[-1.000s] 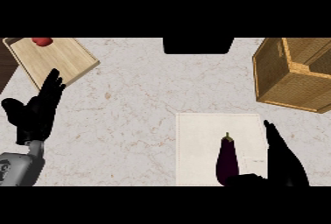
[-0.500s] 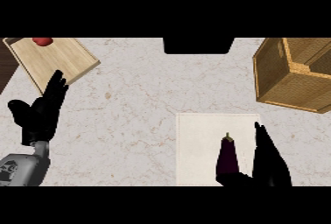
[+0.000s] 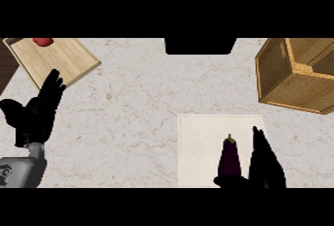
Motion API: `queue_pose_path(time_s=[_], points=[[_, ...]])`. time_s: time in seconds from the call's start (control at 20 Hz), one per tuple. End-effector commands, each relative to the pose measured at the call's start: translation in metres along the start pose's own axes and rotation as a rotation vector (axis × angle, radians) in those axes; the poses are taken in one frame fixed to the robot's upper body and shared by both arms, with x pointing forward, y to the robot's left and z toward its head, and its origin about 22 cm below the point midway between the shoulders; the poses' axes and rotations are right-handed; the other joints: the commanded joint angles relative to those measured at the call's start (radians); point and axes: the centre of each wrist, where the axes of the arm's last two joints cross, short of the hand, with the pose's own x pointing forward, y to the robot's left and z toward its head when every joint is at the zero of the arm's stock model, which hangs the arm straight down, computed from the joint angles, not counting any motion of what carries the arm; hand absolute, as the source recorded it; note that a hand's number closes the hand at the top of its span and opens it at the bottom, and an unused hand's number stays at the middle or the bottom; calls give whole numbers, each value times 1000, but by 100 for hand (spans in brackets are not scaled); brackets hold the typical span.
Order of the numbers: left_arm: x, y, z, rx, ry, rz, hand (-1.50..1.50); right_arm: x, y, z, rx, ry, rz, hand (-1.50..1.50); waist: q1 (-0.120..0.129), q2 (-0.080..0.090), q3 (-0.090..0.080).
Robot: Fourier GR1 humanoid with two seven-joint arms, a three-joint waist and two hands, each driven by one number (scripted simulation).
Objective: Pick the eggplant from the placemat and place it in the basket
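In the head view, a dark purple, elongated eggplant [image 3: 229, 157] is seen lying on a pale rectangular placemat [image 3: 199, 145] on the marbled counter [image 3: 143, 106], its stem end pointing away from the robot — the black right hand [image 3: 264, 165] is set just beside it on its right, fingers straight and close together, thumb reaching over the eggplant's near end, nothing yet enclosed. The woven wooden basket [image 3: 294, 75] is found well apart at the upper right, a light wooden cutting board [image 3: 55, 57] carrying a small red item [image 3: 43, 41] at the upper left. The black left hand [image 3: 36, 112] is held open near the left edge — fingers straight, pointing up.
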Motion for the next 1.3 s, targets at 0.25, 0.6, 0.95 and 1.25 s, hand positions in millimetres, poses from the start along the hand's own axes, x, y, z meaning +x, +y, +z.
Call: queue_pose_path(time_s=[0.25,0.6,0.95,1.25], points=[[-16,-12,17,5,-4,1,0,7,10,-19,-11,73,39,-150,3,0,0],[2,-11,-7,-2,6,9,0,-16,41,-29,13,57,64,-150,1,0,0],[-13,-32,5,15,-5,-2,0,-18,53,-33,31,91,83,-150,2,0,0],[3,-5,-4,14,0,2,0,-34,49,-31,104,80,92,-150,0,0,0]])
